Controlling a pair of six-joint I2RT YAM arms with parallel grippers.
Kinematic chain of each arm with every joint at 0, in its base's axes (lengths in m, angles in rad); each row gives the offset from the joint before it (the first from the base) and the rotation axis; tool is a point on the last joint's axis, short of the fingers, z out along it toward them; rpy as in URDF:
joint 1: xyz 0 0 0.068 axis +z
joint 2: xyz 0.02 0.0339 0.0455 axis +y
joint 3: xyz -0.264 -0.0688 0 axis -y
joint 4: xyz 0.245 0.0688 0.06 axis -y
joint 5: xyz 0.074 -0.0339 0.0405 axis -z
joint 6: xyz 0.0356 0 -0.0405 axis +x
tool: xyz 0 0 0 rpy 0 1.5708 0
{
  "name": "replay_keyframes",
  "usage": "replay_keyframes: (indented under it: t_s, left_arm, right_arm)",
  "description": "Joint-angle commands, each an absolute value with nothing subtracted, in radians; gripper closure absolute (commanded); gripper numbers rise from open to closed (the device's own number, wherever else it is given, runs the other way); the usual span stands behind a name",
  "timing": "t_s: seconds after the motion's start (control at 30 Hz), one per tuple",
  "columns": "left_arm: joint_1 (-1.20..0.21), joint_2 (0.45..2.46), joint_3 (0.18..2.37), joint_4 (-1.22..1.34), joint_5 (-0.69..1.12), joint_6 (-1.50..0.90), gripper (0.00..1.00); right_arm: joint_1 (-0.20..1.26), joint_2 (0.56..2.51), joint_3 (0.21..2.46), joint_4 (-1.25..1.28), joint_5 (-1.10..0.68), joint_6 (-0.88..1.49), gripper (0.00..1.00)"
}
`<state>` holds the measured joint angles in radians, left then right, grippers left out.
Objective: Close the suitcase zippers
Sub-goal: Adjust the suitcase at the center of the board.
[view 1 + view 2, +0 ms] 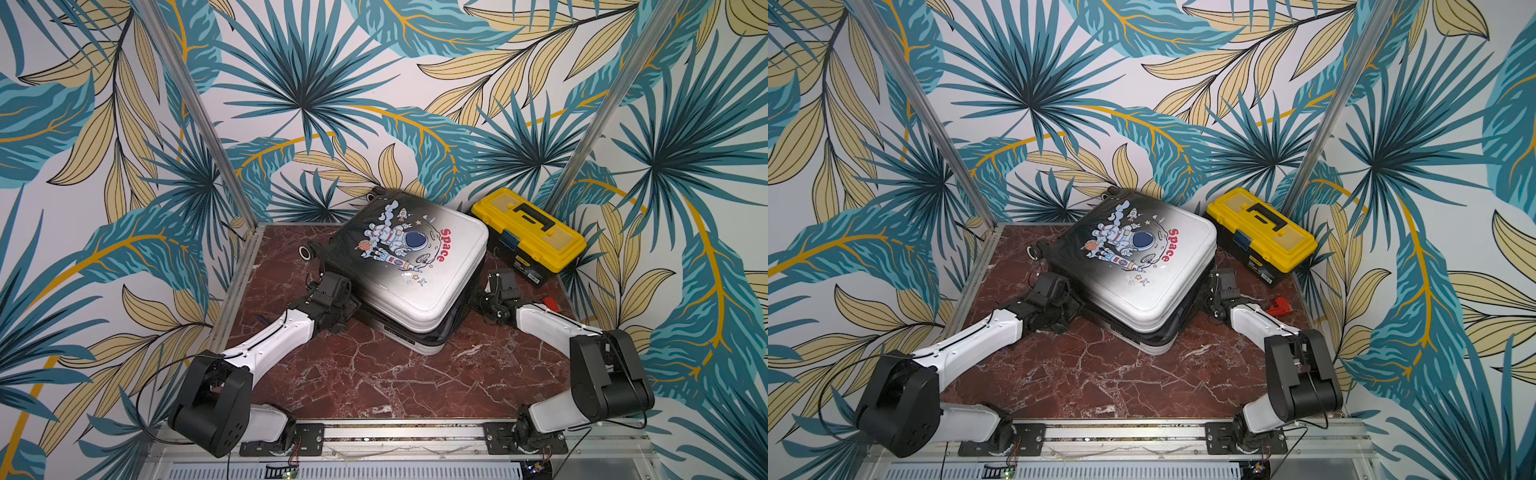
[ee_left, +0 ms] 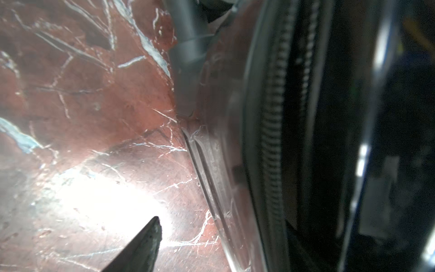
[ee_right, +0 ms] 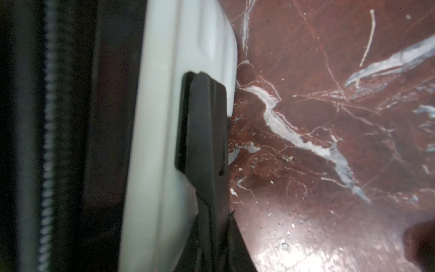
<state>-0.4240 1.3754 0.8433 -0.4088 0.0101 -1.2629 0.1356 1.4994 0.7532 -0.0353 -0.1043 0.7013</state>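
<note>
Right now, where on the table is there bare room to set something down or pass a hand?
Widest bare marble: the front, bordered by the near corner of the suitcase, the left arm, the right arm and the base rail. A narrower strip: between the suitcase wheel and the left table edge. Crowded: the right, among suitcase, toolbox, red piece and right arm.

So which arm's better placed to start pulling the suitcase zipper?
Right, probably. The right gripper sits shut against the suitcase shell, beside the zipper track. The left fingertip hangs over the table, off the seam. No pull shows in either wrist view.
</note>
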Motion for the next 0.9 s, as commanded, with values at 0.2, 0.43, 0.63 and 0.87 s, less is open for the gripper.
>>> replay_keyframes:
  t_s: [0.2, 0.43, 0.63, 0.87]
  left_arm:
    - [-0.413, 1.447, 0.898, -0.351, 0.018, -1.207, 0.61]
    - [-0.350, 1.477, 0.915, -0.350, 0.026, -1.099, 0.93]
    - [-0.270, 1.544, 0.993, -0.350, 0.061, -0.932, 1.00]
    - [-0.199, 1.654, 1.115, -0.289, 0.169, -0.746, 1.00]
  right_arm:
    - [0.233, 1.352, 0.655, -0.118, -0.166, 0.769, 1.00]
    - [0.364, 1.226, 0.597, -0.122, -0.089, 0.907, 1.00]
    - [0.535, 1.151, 0.568, -0.077, 0.014, 1.046, 0.86]
    - [0.779, 1.211, 0.646, -0.124, 0.168, 1.226, 0.79]
